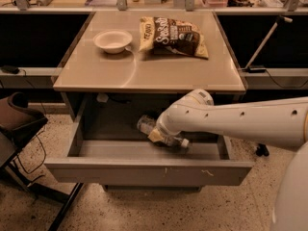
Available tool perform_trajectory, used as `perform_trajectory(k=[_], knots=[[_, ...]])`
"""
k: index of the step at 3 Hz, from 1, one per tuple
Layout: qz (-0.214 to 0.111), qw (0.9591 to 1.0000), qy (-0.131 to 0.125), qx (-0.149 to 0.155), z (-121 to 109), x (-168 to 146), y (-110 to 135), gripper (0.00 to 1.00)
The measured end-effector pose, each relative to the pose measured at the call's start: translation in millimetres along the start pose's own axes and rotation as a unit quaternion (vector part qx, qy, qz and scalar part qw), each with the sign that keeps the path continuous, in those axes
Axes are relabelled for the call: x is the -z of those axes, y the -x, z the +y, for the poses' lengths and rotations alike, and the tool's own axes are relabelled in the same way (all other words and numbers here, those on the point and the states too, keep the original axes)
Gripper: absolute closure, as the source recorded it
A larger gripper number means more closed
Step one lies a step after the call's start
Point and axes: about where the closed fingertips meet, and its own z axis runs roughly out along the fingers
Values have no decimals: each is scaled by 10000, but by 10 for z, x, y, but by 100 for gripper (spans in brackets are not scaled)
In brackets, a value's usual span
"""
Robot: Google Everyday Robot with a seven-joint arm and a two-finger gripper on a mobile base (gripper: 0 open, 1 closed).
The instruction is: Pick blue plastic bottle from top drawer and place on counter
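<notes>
The white robot arm (240, 121) extends from the right, bent downward, its gripper (159, 135) inside the open grey metal top drawer (144, 171) at the small clear blue plastic bottle (145, 124) lying there; grasp state cannot be determined.

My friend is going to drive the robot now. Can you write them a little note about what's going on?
Gripper: down inside the open top drawer, right at the blue plastic bottle. I cannot tell if it has a hold on it.
Bottle: in the drawer, lying on its side.
Counter: has a white bowl and a chip bag at the back; the front part is bare.
Done: drawer open, arm reached in.
Left: close the grip if it isn't already, lift the bottle out, set it on the counter.
</notes>
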Motion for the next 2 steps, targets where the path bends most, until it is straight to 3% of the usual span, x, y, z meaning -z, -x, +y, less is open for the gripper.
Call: perform_trajectory(k=[1,2], knots=[[-190,9982,-497,263,-13,361,53,65],[-198,9934,-984,555,81,925,-166,88]])
